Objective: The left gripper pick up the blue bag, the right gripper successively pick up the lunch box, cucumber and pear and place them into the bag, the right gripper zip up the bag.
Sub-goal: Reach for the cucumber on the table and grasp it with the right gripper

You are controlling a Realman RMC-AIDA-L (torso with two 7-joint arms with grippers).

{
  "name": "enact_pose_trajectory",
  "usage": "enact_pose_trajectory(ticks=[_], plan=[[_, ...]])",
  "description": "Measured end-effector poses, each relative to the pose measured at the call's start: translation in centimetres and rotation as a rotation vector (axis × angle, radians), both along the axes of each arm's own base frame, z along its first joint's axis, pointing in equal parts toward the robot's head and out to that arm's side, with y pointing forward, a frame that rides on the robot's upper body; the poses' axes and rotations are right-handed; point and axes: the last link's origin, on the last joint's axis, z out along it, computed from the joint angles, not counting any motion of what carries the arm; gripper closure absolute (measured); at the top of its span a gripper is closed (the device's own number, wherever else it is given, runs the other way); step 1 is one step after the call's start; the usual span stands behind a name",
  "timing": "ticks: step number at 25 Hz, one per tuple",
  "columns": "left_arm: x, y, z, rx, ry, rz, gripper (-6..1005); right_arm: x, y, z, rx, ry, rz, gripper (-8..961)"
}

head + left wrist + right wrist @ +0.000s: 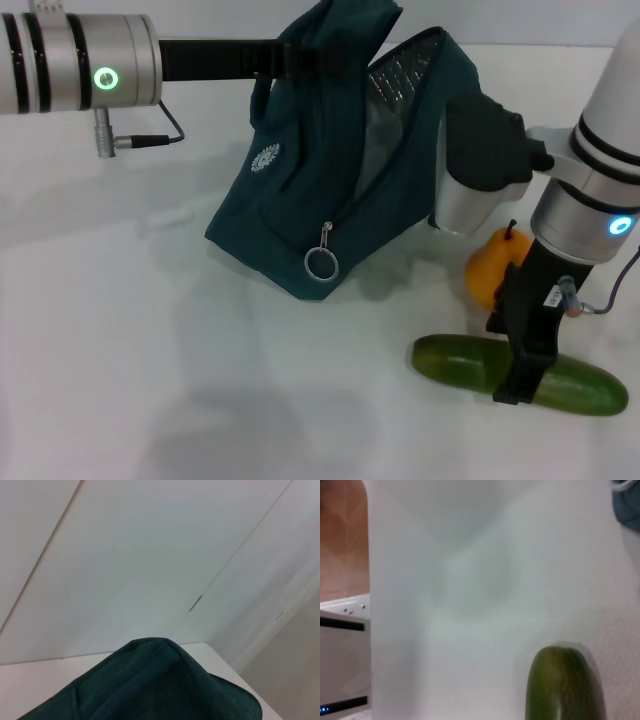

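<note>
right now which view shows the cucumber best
Head view: the whole cucumber lies on the table, the right claw down over its middle. The right wrist view shows only one rounded end; the left wrist view shows none.

Left arm stretched out level from the left side w/ silver wrist showing, left gripper [300,55] up at the bag's top edge, fingers nearly closed, pinching the fabric. Right arm coming in from the right, wrist bent down, right gripper [522,385] pointing straight down, fingers open astride the cucumber approx mid-length.
</note>
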Motion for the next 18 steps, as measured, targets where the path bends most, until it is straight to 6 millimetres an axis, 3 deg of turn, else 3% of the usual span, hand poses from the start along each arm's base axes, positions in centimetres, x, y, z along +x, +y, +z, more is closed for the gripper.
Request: enact_pose_trajectory(ticks=[18], plan=[[-0.11,-0.01,-0.01,0.002,0.002,0.003,896,0.31,-0.51,-0.95,-0.017,-0.037,0.057,122]])
